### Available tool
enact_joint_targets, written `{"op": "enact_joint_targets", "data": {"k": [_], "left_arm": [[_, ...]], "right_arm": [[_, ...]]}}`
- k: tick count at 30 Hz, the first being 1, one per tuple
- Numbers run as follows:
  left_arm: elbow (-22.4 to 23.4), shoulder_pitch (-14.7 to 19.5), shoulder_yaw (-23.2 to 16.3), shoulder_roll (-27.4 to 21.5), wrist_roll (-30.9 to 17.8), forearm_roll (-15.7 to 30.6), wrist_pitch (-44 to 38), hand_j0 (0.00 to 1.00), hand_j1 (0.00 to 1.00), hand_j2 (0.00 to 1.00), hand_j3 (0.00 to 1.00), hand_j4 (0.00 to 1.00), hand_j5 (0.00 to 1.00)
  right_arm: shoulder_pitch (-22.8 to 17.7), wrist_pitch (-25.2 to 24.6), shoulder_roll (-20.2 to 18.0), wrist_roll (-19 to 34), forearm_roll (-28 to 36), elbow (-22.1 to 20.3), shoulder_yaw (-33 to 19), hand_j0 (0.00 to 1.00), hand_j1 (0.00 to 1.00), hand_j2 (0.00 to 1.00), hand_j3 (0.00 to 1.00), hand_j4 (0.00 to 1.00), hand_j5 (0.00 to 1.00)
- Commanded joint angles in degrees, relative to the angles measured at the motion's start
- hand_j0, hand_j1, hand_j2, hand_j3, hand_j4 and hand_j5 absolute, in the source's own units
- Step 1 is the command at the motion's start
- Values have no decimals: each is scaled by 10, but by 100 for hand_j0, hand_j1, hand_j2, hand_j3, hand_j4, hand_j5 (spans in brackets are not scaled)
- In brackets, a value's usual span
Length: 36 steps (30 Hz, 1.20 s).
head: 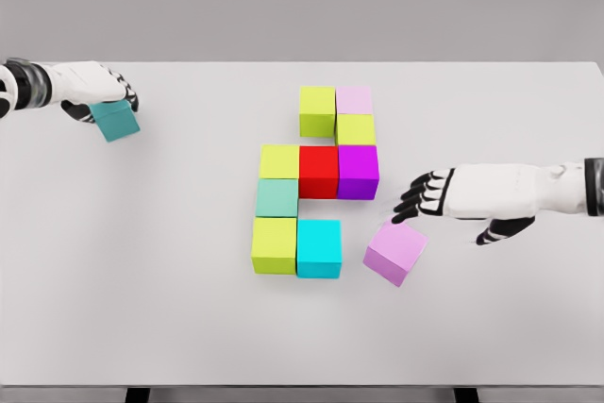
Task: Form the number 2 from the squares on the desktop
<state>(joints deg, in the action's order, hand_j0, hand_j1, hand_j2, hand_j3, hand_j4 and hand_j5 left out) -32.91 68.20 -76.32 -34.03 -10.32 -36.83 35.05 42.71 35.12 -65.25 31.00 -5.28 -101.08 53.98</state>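
Note:
Coloured cubes sit joined mid-table: a lime cube (317, 110) and pale pink cube (354, 99) on top, a yellow-green cube (356, 129) below, then a yellow cube (279, 161), red cube (318, 171) and purple cube (358, 171). Under those lie a mint cube (276, 198), a lime cube (274, 244) and a cyan cube (319, 247). A violet cube (395, 251) lies tilted and apart, just below my right hand (421, 197), whose fingers are spread above it. My left hand (106, 96) at the far left is shut on a teal cube (115, 121).
The white table (142, 280) ends at a front edge near the bottom of the view and a back edge against the grey wall. Both forearms reach in from the table's sides.

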Motion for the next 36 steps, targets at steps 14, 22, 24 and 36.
{"op": "enact_joint_targets", "data": {"k": [14,22,24,36], "left_arm": [[-5,15,7,26,0,1,0,53,53,53,53,53,53],[-15,27,6,82,0,0,0,53,53,53,53,53,53],[-22,33,6,103,0,0,0,53,53,53,53,53,53],[-44,47,6,129,0,0,0,54,54,54,54,54,54]], "right_arm": [[76,-1,-107,1,4,4,163,100,100,100,100,100,100],[86,-1,-63,3,4,38,187,100,100,100,100,100,100],[88,-1,-36,3,4,67,189,100,100,100,100,100,100],[92,-1,-1,4,6,98,191,100,100,100,100,100,100]]}}
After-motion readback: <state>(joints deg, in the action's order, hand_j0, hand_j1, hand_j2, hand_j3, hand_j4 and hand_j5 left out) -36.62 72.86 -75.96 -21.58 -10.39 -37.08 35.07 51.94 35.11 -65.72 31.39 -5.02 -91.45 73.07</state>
